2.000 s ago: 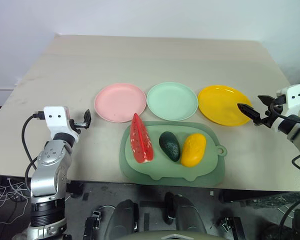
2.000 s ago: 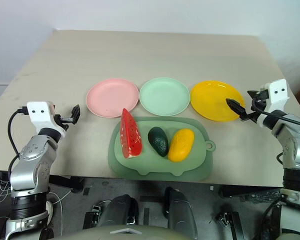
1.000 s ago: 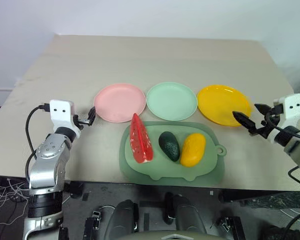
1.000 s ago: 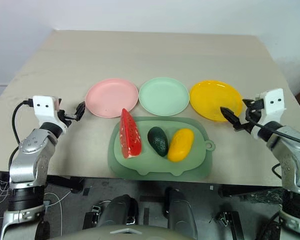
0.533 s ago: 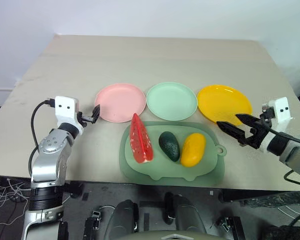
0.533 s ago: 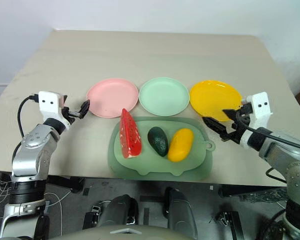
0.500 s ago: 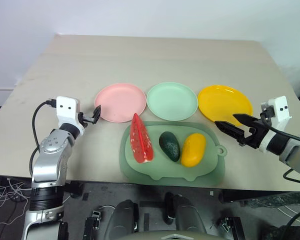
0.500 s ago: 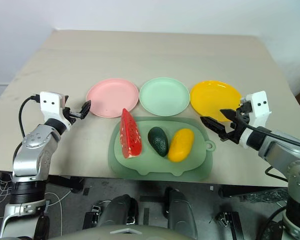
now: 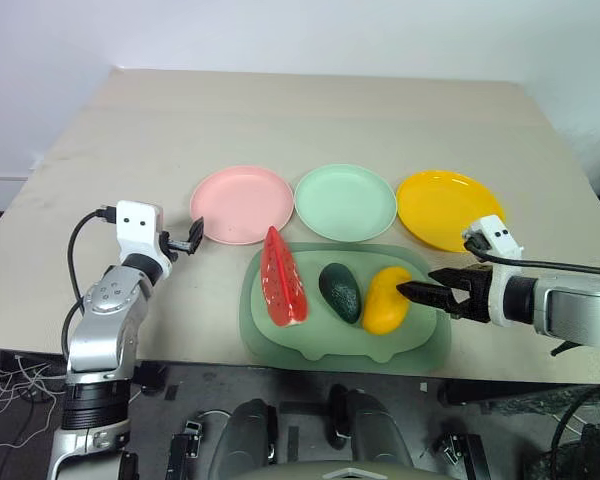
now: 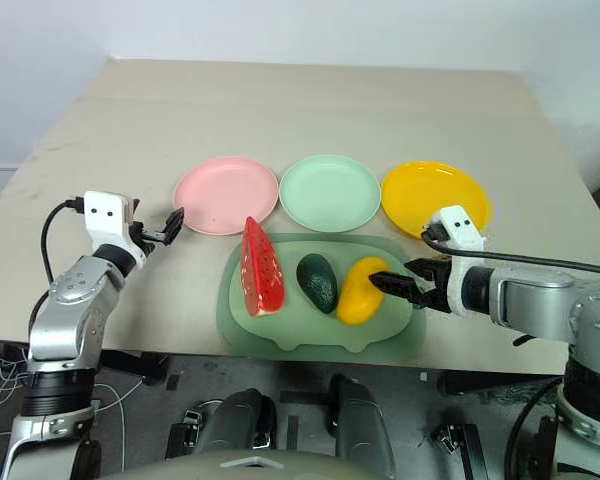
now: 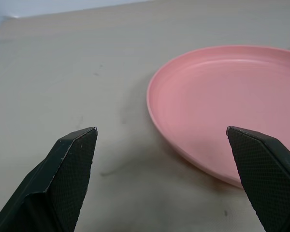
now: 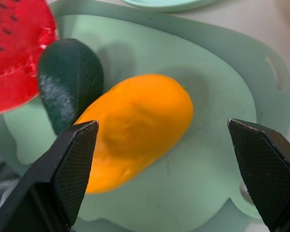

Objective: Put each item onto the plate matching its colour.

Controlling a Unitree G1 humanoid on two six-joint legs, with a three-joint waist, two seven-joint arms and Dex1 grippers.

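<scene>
Both claws gape empty: right claw [image 9: 425, 293] by the mango [image 9: 385, 299], left claw [image 9: 193, 237] beside the pink plate [image 9: 242, 203].

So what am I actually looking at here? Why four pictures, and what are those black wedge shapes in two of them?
It is a robot with two arms, each ending in a two-fingered gripper. Two pictures come from cameras in its head, looking down at a table. The other two come from cameras on its wrists, and the black wedges are that gripper's own fingers.

On the table lie a pink plate, a mint green plate and a yellow plate. In front of them a green mat carries a toy watermelon slice, an avocado and a mango.

The left gripper is open beside the pink plate. The right gripper is open and pointed at the mango. Neither holds anything.
</scene>
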